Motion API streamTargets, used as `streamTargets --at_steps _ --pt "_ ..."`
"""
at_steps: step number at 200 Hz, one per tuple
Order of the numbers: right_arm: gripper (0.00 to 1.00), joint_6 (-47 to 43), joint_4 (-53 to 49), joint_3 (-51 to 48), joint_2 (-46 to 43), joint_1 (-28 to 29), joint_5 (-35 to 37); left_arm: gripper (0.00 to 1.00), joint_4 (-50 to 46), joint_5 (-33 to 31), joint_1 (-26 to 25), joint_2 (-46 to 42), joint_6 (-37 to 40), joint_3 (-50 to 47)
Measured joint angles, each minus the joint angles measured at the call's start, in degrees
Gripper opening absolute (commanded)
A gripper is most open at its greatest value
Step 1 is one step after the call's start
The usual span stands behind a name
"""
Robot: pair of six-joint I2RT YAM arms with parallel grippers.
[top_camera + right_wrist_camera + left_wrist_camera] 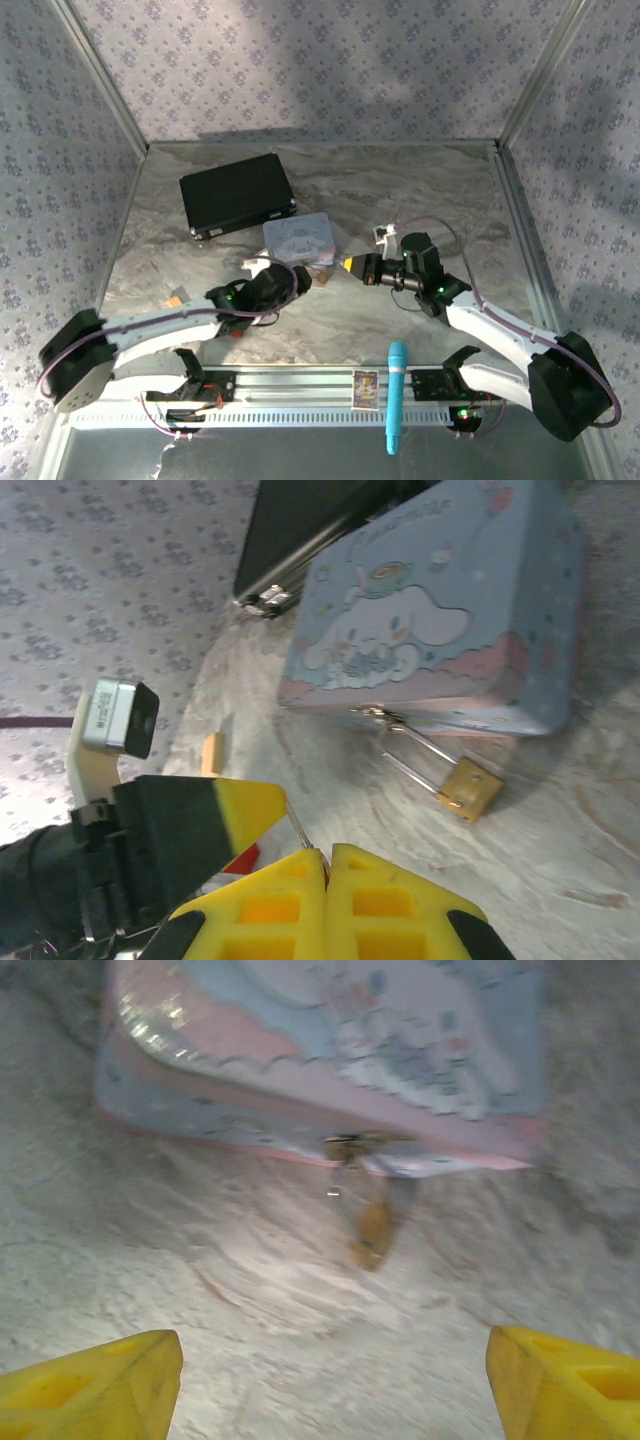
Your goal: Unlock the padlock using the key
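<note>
— What is seen of the surface and the room?

— A grey marbled tabletop (420, 200) is seen, closed in on three sides by walls (300, 60) covered in a small flower pattern. A black case (238, 195) is laid toward the back, and a pastel tin (298, 238) is set just in front of it. A metal rail (290, 385) is fixed along the near edge.

— How are the arms held?

— Both are stretched low over the tabletop and bent inward toward the tin. The left gripper (330, 1375) is held low before the tin's front wall, its yellow fingers (95, 1385) spread wide with nothing between them. The right gripper (326, 865) is set at the other side, its fingers (390, 910) pressed flat together. A thin silver sliver, taken for the key (297, 830), is pinched at their seam.

— Where is the padlock, and which way is it pointed?

— The padlock (468, 788) is hung by its shackle through the clasp (375, 715) on the tin's front wall. Its brass body is rested on the tabletop, so the long axis is run from the clasp outward, away from the tin, with the body end farthest out. In the left wrist view it is blurred. The key is tilted up out of the seam, its tip pointed toward the left arm's finger rather than toward the padlock.
</note>
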Motion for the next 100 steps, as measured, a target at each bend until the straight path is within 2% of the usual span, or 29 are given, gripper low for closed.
streamTargets --at_steps 53,80,100 --pt "0.0 -0.39 -3.19 -1.9 -3.08 -0.02 3.91 0.83 -0.79 -4.44 -0.22 18.97 -1.2 12.44" --pt "0.0 -0.37 -3.82 -2.71 -4.96 -0.35 4.7 0.81 -2.27 -4.9 -0.15 26.29 -1.09 17.64" --pt "0.0 -0.35 -4.33 -3.41 -6.14 -0.61 4.96 0.75 -5.16 -5.81 -0.17 30.51 -0.87 21.66"
